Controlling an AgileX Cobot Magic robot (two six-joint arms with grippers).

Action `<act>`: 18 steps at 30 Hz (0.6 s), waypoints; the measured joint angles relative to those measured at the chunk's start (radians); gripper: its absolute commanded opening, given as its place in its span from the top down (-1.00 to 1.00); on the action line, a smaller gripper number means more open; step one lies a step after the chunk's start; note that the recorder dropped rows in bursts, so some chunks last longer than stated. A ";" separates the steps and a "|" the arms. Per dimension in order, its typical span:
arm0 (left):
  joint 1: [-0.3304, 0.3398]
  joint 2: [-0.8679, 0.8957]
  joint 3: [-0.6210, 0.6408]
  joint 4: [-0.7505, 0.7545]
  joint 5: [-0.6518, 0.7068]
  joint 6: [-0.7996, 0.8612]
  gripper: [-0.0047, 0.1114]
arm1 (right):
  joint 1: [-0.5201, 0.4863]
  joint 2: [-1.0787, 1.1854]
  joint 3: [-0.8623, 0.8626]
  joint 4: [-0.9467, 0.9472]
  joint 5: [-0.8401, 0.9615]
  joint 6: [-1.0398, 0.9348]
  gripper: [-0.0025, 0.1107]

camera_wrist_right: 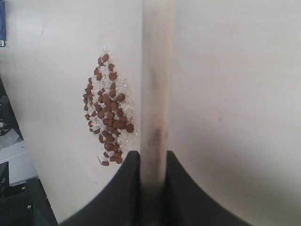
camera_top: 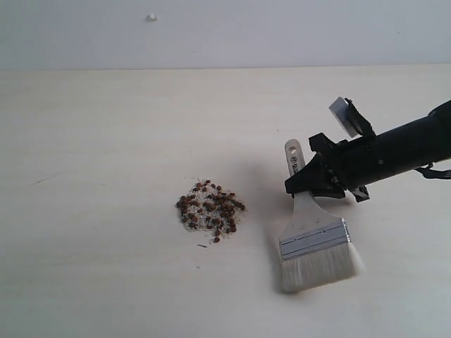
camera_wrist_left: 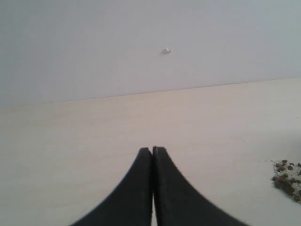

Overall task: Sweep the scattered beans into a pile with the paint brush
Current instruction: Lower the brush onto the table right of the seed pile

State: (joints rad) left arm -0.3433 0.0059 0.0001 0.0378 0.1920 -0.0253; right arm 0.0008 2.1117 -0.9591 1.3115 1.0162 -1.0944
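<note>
Hanging well above the pale surface (camera_top: pixel 106 141) on the left, the left hand (camera_wrist_left: pixel 152 149) has its two fingers pressed together with nothing between them. It seems to be taking no part, and only the edge of the heap shows in its wrist view.

Further right, near the middle, the beans (camera_top: pixel 210 210) lie drawn into one fairly tight clump, mixed with whitish grains (camera_top: pixel 199 222). A few strays sit just off its near edge.

Right of the clump and clearly apart from it is the paint brush (camera_top: pixel 313 239). Its bristles are down on the surface and fanned a little, and its handle slants up and away. The right hand (camera_top: pixel 310 184) is clenched on that handle partway along, with one finger on either side of the wood.

To my eye the sweeping is almost finished, and the brush is moving slowly toward the clump. If another pass is wanted, the bristles should go down just beyond the strays and draw gently inward. They need to stay flat and light, because a hard push would plough through the heap and scatter it again.
</note>
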 measured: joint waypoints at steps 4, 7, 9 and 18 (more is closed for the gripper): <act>0.000 0.000 0.000 0.000 0.000 0.000 0.92 | 0.022 0.000 0.000 -0.006 -0.012 0.018 0.96; 0.000 0.000 0.000 0.000 0.000 0.000 0.92 | 0.047 0.000 0.000 -0.006 -0.039 0.026 0.96; 0.000 0.000 0.000 0.000 0.000 0.000 0.92 | 0.070 0.000 0.000 0.001 -0.051 0.033 0.96; 0.000 0.000 0.000 0.000 0.000 0.000 0.92 | 0.094 0.000 0.000 0.048 -0.075 0.035 0.66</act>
State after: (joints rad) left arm -0.3433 0.0059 0.0001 0.0378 0.1920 -0.0253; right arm 0.0951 2.1117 -0.9591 1.3596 0.9408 -1.0589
